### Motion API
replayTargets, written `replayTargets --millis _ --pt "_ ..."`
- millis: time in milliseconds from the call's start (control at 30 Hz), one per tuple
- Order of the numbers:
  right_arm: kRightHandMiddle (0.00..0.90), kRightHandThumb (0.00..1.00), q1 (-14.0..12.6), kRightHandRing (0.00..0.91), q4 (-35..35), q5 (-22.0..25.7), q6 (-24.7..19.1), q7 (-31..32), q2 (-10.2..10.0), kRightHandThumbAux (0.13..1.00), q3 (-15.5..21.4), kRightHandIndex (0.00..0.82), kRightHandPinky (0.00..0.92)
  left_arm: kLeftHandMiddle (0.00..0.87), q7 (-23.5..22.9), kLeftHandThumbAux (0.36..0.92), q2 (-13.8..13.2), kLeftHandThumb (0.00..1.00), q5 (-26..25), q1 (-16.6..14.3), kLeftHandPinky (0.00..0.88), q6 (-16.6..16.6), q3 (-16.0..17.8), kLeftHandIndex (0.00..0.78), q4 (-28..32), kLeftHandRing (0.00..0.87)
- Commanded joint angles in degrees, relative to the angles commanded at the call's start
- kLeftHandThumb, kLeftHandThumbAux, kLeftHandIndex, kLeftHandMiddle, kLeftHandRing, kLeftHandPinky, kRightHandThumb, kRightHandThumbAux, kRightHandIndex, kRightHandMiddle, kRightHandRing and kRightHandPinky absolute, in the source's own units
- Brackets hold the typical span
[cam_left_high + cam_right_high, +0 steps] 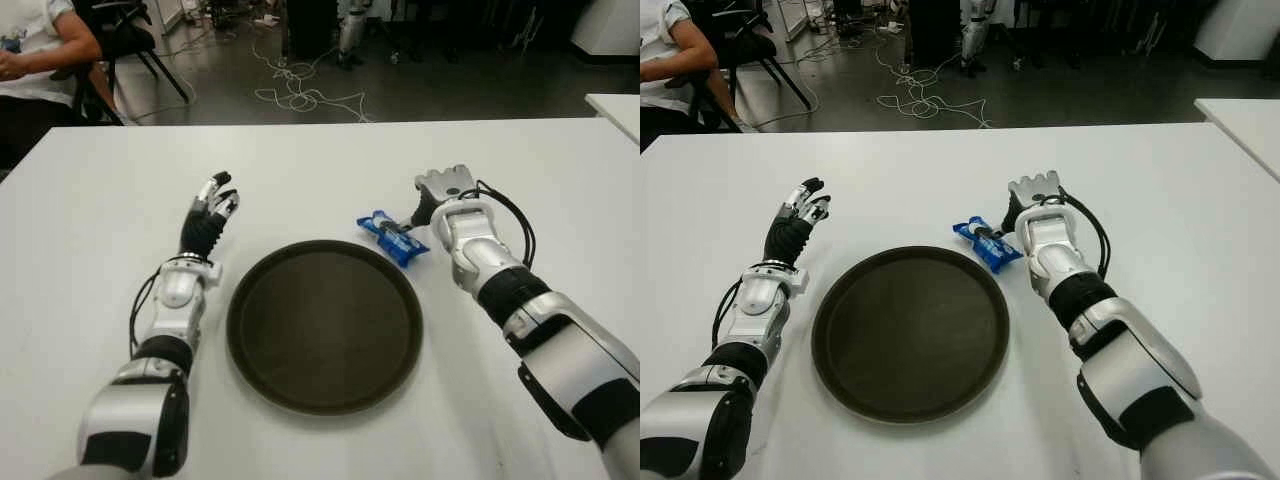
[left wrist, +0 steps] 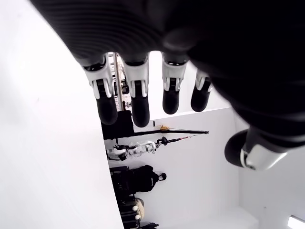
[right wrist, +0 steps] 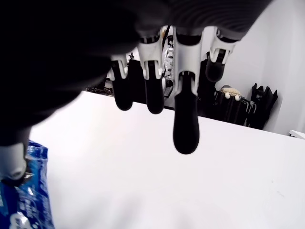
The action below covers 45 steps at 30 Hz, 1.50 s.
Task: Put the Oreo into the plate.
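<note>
A blue Oreo packet (image 1: pixel 392 237) lies on the white table (image 1: pixel 320 165) just beyond the far right rim of the round dark plate (image 1: pixel 324 325). My right hand (image 1: pixel 441 192) is beside the packet on its right, fingers extended and holding nothing; its thumb tip sits at the packet's edge (image 3: pixel 26 191). The fingers (image 3: pixel 185 119) hang spread above bare table. My left hand (image 1: pixel 210 215) shows left of the plate, fingers (image 2: pixel 138 102) relaxed and empty.
A person sits on a chair (image 1: pixel 45 60) beyond the table's far left corner. Cables (image 1: pixel 300 90) lie on the dark floor behind the table. Another white table edge (image 1: pixel 615 110) shows at the far right.
</note>
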<state>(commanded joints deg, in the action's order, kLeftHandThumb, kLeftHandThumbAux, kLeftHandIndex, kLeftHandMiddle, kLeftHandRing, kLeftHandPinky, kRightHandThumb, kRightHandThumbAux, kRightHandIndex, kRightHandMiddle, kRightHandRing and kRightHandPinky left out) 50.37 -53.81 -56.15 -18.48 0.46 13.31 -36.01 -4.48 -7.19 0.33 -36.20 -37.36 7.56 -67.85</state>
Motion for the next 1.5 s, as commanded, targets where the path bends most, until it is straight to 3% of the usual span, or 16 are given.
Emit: replayTargets --millis 333,500,567,700,867,1267,1500 --pt "0.473 0.015 0.0 0.556 1.5 0.6 0.0 -1.2 1.5 0.479 0.9 0.240 0.183 0.115 0.0 0.473 -0.1 0.594 0.1 -0.1 0.168 0.1 -0.1 0.063 -0.2 0.121" --pt "0.392 0.030 -0.6 0.479 5.0 1.4 -0.5 -0.9 3.1 0.504 1.9 0.219 0.357 0.111 0.4 0.469 -0.1 0.580 0.5 -0.2 0.167 0.0 -0.2 0.060 -0.3 0.120" --pt "0.347 0.032 -0.9 0.417 8.0 1.8 -1.3 0.4 4.4 0.508 2.9 0.209 0.380 0.109 0.7 0.472 -0.2 0.582 0.7 -0.2 0.168 -0.1 -0.3 0.060 -0.3 0.121" --pt "0.260 0.022 -2.3 0.292 15.1 1.3 -3.7 3.8 6.8 0.506 4.1 0.192 0.332 0.107 1.1 0.475 -0.3 0.576 1.0 -0.2 0.166 0.1 -0.4 0.058 -0.3 0.121" --pt "0.209 0.004 -3.6 0.235 19.1 0.9 -5.5 4.9 7.9 0.493 4.6 0.182 0.299 0.105 1.0 0.470 -0.3 0.563 1.0 -0.3 0.163 0.5 -0.3 0.057 -0.3 0.119" --pt "0.236 0.021 -5.0 0.256 22.6 1.4 -6.0 4.8 9.3 0.500 6.1 0.237 0.333 0.107 0.2 0.469 -0.5 0.558 0.7 -0.5 0.173 0.8 -0.1 0.059 -0.4 0.121" --pt "0.242 0.015 -4.8 0.260 23.0 1.5 -6.3 5.9 9.3 0.494 6.6 0.215 0.334 0.108 -0.4 0.455 -0.5 0.562 0.5 -0.7 0.158 0.9 0.1 0.063 -0.6 0.116"
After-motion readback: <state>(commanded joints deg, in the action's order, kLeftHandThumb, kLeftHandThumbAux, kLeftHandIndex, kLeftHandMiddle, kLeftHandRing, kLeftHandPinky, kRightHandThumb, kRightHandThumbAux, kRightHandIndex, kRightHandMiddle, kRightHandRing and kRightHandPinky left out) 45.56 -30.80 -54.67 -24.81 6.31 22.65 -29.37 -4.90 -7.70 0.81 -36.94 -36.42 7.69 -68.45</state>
